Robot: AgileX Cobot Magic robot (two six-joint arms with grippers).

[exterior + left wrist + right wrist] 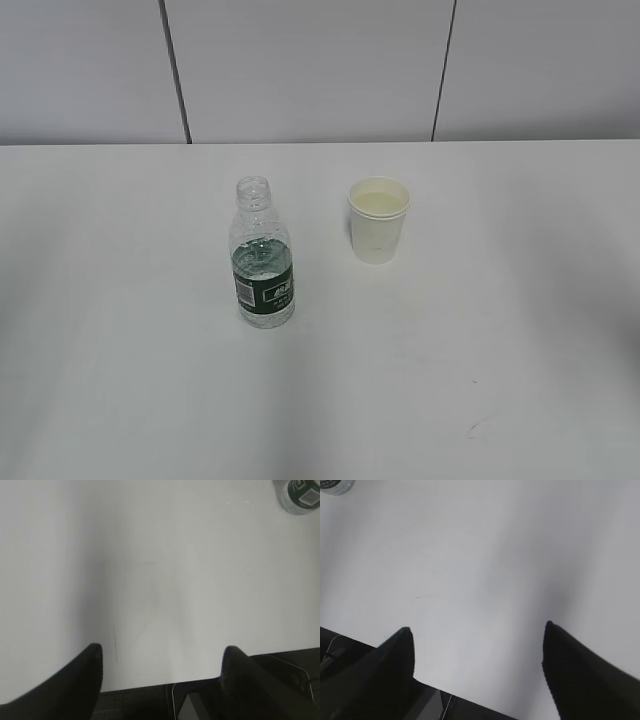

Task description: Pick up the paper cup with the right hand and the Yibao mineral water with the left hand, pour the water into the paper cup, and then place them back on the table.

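One uncapped Yibao mineral water (264, 257) and one paper cup (379, 220), upright and apart on the table (480, 380). Two grippers, left hand (162, 661) and right hand (477, 642), both spread wide, holding nothing.

A pale grey wall (310, 70) runs behind the scene, split into panels by two thin dark seams (175, 70), both slightly slanted. In the left wrist view a dark floor (140, 702) shows at the bottom, with a dark flat object (285, 667) at lower right, too unclear to identify.
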